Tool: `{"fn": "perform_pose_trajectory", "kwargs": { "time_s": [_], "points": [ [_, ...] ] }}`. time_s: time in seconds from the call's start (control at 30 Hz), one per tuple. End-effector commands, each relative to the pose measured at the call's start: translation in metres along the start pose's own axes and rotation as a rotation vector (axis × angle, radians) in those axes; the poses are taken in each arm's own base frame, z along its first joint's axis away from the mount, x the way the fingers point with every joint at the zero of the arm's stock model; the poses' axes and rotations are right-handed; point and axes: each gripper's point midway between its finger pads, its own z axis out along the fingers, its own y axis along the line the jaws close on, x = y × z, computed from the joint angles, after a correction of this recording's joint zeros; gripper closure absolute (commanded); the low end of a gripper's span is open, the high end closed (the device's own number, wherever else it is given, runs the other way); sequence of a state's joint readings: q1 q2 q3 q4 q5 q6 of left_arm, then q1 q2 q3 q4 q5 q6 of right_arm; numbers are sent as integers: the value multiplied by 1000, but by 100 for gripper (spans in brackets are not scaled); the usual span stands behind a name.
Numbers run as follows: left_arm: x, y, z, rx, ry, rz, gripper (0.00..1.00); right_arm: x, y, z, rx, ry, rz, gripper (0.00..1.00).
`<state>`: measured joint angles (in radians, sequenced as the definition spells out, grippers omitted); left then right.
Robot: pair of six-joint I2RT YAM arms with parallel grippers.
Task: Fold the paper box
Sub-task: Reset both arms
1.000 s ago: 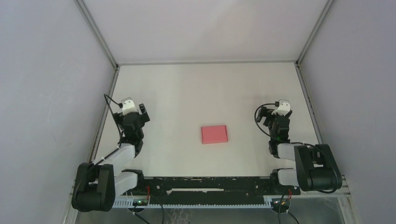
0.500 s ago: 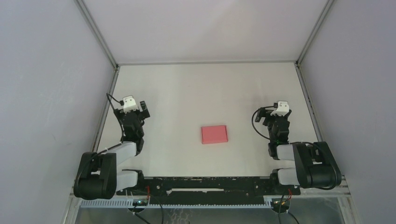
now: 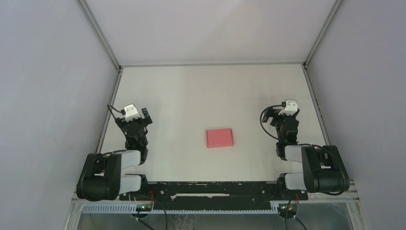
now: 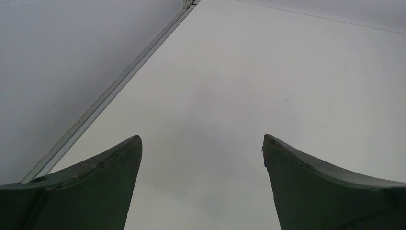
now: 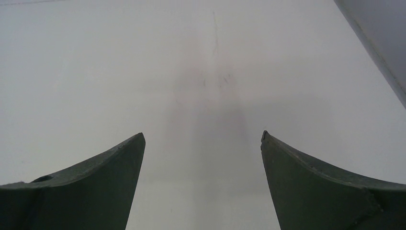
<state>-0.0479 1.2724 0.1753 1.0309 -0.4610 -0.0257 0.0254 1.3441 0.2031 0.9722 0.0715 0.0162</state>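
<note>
Hovering wide open and empty, the left pincer (image 4: 202, 138) and right pincer (image 5: 202, 134) flank the pink paper box (image 3: 219, 138). It lies flat on the tabletop (image 3: 215, 91) between them, well apart from both. The danger: thin card lying flush may skid or crease if a fingertip digs at its edge.

1. The paper box (image 3: 219, 138) lies flat in the middle of the surface (image 3: 210, 91), the only obstacle between the arms and well apart from both
2. Bare surface lies far, left and right of it
3. The left wall (image 3: 48, 96) stands near the left tool (image 4: 201, 136), and the right wall (image 3: 364, 86) near the right tool (image 5: 202, 134)
</note>
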Motion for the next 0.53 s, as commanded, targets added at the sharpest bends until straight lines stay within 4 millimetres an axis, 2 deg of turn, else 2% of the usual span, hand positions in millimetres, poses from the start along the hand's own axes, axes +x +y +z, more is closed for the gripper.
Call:
{"fn": "perform_pose_trajectory", "kwargs": {
  "time_s": [0.0,0.5],
  "points": [
    [-19,5,2,-23,-74,-42,0,-14,7,10,-45,-16,26,0],
    [-19,4,2,-22,-74,-43,0,-14,7,10,-46,-14,25,0]
  ]
}}
